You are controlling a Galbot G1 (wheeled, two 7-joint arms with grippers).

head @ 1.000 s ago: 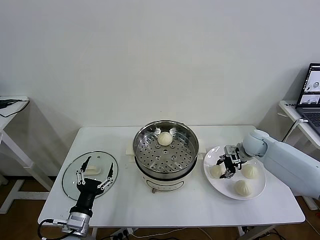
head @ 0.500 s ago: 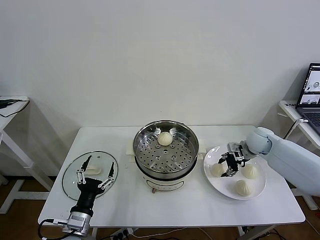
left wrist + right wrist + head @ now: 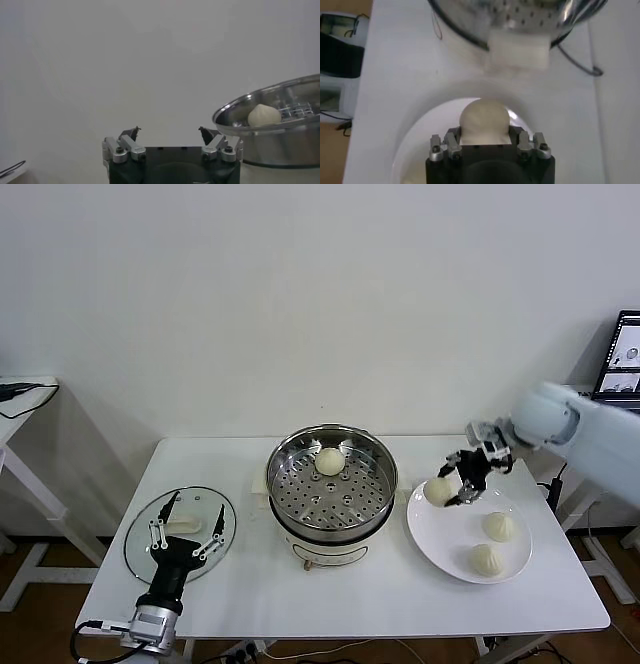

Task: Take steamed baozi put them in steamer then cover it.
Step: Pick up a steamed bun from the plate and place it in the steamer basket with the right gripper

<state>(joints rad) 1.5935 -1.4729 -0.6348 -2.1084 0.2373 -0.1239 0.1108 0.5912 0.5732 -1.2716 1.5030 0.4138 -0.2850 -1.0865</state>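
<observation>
Four baozi: one in the steamer (image 3: 331,484) at frame centre, two on the plate (image 3: 432,529) at lower right, one (image 3: 439,491) clamped in the right gripper (image 3: 452,487), lifted off the plate since a second ago. The left gripper (image 3: 185,529), jaws spread, hangs over the cover (image 3: 146,529), lower left.

Right arm: smooth pale blue-white rounded shell. Right hand (image 3: 462,476): black body, silver link bars with round screw heads, dark fingertips. Left hand (image 3: 186,529): black body, silver linkages, pointed black tips, on a black forearm with a ribbed silver collar and black cable.
</observation>
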